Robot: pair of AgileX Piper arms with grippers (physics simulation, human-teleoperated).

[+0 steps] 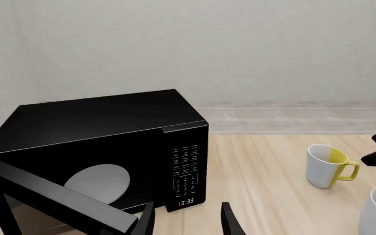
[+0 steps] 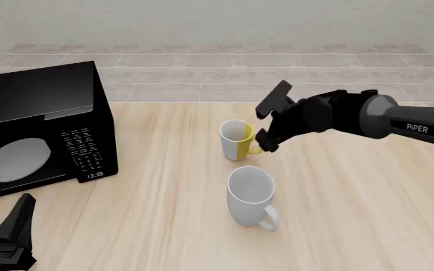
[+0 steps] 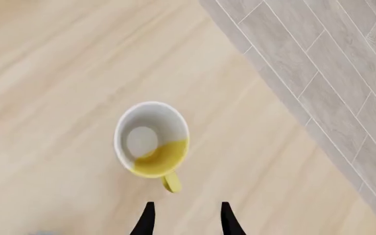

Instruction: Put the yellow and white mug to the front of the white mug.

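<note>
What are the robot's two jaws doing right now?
Left gripper: open, holding nothing.
Right gripper: open, empty, near the yellow and white mug.

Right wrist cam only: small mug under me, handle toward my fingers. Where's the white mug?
Observer: The white mug stands nearer the arms than the yellow and white mug, apart from it.
Operator: Right fingers touching the handle?
Observer: In the front view the right gripper hangs open beside the yellow handle; contact unclear.
Operator: Left arm?
Observer: The left gripper is open, low by the microwave, whose door is open.
</note>
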